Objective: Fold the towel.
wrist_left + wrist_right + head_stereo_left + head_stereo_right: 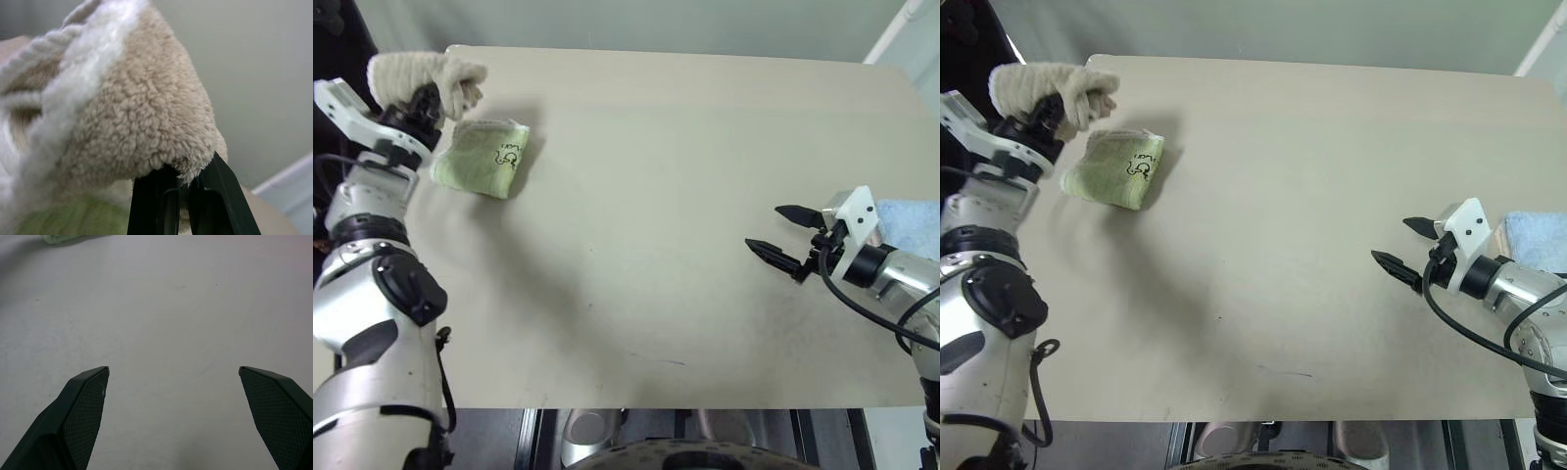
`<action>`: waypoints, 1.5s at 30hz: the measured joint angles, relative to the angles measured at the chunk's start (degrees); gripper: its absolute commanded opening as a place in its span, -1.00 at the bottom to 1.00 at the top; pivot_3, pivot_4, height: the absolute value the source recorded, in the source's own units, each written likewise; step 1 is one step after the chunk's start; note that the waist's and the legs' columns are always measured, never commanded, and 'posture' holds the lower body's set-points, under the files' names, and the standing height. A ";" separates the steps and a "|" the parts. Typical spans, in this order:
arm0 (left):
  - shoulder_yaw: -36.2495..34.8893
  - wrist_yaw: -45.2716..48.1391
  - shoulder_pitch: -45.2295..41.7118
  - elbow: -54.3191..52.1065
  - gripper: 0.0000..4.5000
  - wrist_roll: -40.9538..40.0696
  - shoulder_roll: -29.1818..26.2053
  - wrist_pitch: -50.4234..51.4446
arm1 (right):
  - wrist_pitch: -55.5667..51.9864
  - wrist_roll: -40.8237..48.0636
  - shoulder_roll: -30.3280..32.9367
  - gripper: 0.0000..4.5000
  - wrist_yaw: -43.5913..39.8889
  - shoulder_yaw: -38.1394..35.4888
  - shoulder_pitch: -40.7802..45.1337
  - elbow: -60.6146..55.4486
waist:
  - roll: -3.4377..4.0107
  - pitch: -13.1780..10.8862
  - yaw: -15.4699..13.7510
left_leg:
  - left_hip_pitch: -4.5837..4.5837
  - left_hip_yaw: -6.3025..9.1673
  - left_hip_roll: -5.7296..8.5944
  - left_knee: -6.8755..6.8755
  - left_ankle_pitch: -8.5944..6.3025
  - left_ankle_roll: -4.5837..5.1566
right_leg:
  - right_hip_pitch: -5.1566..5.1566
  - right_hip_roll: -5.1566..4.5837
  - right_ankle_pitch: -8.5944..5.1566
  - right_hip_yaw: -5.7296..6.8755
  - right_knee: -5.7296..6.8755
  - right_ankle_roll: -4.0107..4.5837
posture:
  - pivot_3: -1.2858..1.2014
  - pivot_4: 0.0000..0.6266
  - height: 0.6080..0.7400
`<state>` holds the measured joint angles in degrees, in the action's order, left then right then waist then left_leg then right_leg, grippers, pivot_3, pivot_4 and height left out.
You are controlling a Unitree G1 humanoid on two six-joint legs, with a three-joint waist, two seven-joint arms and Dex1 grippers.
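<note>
The beige terry towel (421, 76) hangs bunched and folded at the table's far left corner, lifted off the surface, with my left gripper (429, 106) shut on it. In the left wrist view the towel (142, 127) with its white edging drapes over the two closed fingers (156, 205). My right gripper (773, 230) hovers open over the right side of the table (685, 196), far from the towel, with nothing between its fingers (83, 416).
A light-green folded towel (484, 157) with a small dark mark lies on the table just below and right of the held towel. A light-blue folded towel (911, 220) lies at the right edge behind my right wrist.
</note>
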<state>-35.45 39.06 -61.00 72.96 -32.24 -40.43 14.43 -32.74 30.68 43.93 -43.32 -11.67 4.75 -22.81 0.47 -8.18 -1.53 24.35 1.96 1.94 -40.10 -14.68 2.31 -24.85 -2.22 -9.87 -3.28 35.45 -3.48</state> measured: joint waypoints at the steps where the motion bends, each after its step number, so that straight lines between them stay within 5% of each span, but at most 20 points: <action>1: -0.01 -0.91 1.83 0.06 -0.99 0.08 0.91 -0.19 | -0.04 0.00 0.00 1.00 0.00 0.00 0.00 -0.01 | 0.00 0.00 0.03 | -0.01 -0.04 0.02 0.00 0.00 0.00 | -0.02 0.04 0.05 0.02 0.03 -0.10 | 0.03 -0.52 0.89; 18: -5.53 -4.46 8.60 -0.74 -0.99 -5.08 2.22 10.58 | -0.33 -0.17 0.12 1.00 0.00 0.01 0.18 -0.49 | -0.02 0.01 -0.02 | -0.11 0.08 0.07 -0.03 0.32 -0.23 | -0.01 0.09 0.04 0.04 0.48 0.27 | 0.03 -0.52 0.89; 31: -6.25 -3.98 8.59 -4.11 0.97 -7.14 2.50 14.16 | -0.21 -1.27 -0.01 1.00 0.01 0.51 -0.46 -0.31 | -0.02 0.00 -0.03 | -0.11 0.13 0.09 0.00 0.46 -0.25 | -0.01 0.10 0.17 0.04 0.48 0.30 | 0.03 -0.52 0.89; 41: -2.73 0.99 17.90 -20.64 0.99 -7.81 -2.47 29.47 | -0.14 -1.03 -0.03 1.00 0.00 -0.68 -1.52 -0.62 | -0.02 0.00 0.40 | -0.11 0.18 0.08 0.04 0.46 -0.30 | -0.02 0.12 0.13 0.03 0.47 0.34 | 0.03 -0.52 0.89; 45: 4.22 7.54 27.81 -38.02 0.99 -6.56 -4.04 30.18 | -0.07 -0.86 -0.55 1.00 -0.01 -0.70 -1.17 -0.54 | -0.03 0.01 0.31 | -0.10 0.28 0.08 0.03 0.45 -0.33 | -0.01 0.15 0.13 0.02 0.46 0.36 | 0.03 -0.52 0.89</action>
<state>-31.23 46.61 -33.19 34.94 -38.80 -44.47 44.61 -32.81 29.82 43.38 -43.33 -12.37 3.58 -23.36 0.45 -8.17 -1.22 24.25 2.24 2.02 -40.06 -14.23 1.98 -24.86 -2.07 -9.74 -3.26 35.91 -3.13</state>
